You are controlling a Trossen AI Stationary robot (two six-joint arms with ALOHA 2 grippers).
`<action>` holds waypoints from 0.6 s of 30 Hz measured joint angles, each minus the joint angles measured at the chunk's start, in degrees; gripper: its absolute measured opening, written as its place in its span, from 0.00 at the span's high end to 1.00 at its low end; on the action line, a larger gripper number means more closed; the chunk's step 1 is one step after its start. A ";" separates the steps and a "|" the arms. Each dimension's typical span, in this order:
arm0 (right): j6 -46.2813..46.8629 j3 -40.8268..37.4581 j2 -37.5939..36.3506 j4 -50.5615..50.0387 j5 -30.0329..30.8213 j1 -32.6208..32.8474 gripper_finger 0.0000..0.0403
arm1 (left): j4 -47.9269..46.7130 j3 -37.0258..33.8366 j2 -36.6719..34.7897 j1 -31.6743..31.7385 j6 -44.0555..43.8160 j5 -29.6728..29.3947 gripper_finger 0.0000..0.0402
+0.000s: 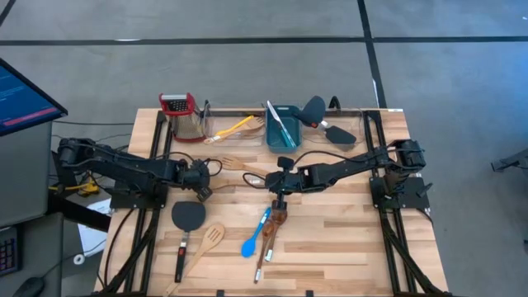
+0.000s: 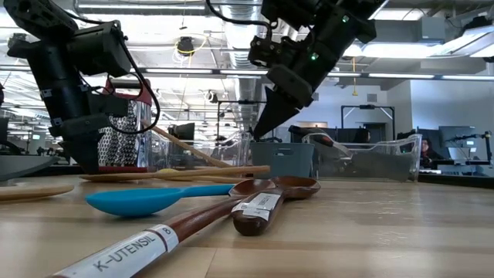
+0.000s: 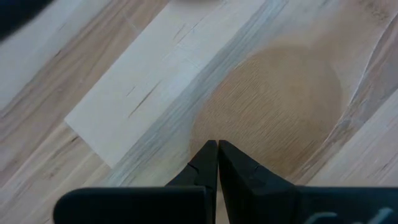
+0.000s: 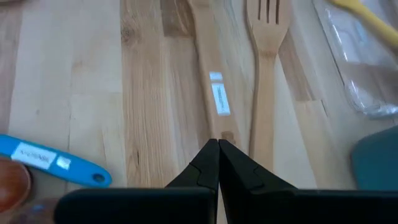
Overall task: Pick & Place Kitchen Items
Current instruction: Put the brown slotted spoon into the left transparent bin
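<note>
A: What surface is shown?
B: A pale plank tabletop [image 1: 330,247], set on grey floor [image 1: 247,21]; the low view looks into an open workshop with ceiling lights.

A: And each gripper?
B: The left gripper [image 3: 217,151] and right gripper [image 4: 218,149] both have fingers pressed together, empty. Just below the right one lie a blue spoon [image 1: 254,237] and dark-brown wooden spoon [image 1: 272,231]; pale wooden utensils [image 4: 239,74] lie ahead, possibly a fork and spatula.

Grey floor [image 1: 247,21] (dark seams), ceiling strip lights [image 2: 432,75]
</note>
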 joint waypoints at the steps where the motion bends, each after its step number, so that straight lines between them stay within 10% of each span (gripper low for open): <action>1: -0.06 0.00 0.00 0.67 -0.03 0.00 1.00 | 0.01 0.00 0.00 0.00 0.00 0.00 1.00; 18: -6.08 -0.05 1.54 5.88 -8.96 -2.75 0.64 | 3.76 -3.05 -0.17 -0.07 -0.22 -2.29 1.00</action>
